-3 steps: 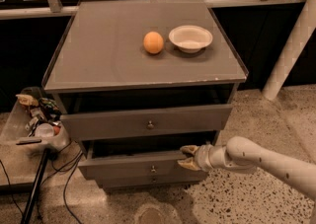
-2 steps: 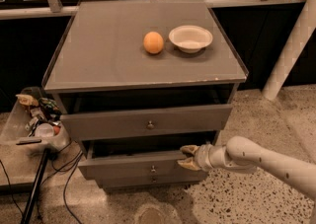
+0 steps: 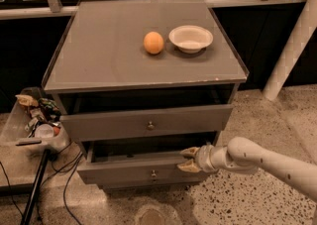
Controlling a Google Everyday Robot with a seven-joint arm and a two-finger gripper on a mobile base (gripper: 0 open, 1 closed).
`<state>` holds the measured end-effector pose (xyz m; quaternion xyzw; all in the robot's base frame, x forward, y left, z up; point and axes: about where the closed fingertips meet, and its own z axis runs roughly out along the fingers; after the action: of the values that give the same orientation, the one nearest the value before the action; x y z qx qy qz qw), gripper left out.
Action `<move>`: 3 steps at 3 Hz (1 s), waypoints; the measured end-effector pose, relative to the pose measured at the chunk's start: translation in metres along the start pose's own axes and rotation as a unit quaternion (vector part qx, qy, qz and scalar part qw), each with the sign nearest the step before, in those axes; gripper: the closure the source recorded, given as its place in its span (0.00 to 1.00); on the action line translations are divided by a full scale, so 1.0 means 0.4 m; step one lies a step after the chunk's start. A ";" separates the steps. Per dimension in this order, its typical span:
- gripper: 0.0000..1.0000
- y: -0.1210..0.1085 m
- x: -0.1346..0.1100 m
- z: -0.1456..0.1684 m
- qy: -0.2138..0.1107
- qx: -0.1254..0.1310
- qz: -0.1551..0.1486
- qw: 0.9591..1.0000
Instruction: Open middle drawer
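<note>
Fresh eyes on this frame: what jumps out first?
First, the gripper on a white arm, low at the right, at the right end of the middle drawer, which is partly pulled out. Then the orange beside a white bowl on the grey cabinet top. The drawer above is also out a little.
</note>
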<state>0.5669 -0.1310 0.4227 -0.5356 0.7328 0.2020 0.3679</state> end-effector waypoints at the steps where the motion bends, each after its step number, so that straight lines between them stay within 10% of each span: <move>1: 1.00 -0.002 0.000 -0.007 0.000 0.000 0.000 1.000; 3: 1.00 0.042 0.035 -0.034 0.000 0.006 0.000 1.000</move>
<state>0.5448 -0.1437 0.4193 -0.5331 0.7341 0.1974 0.3713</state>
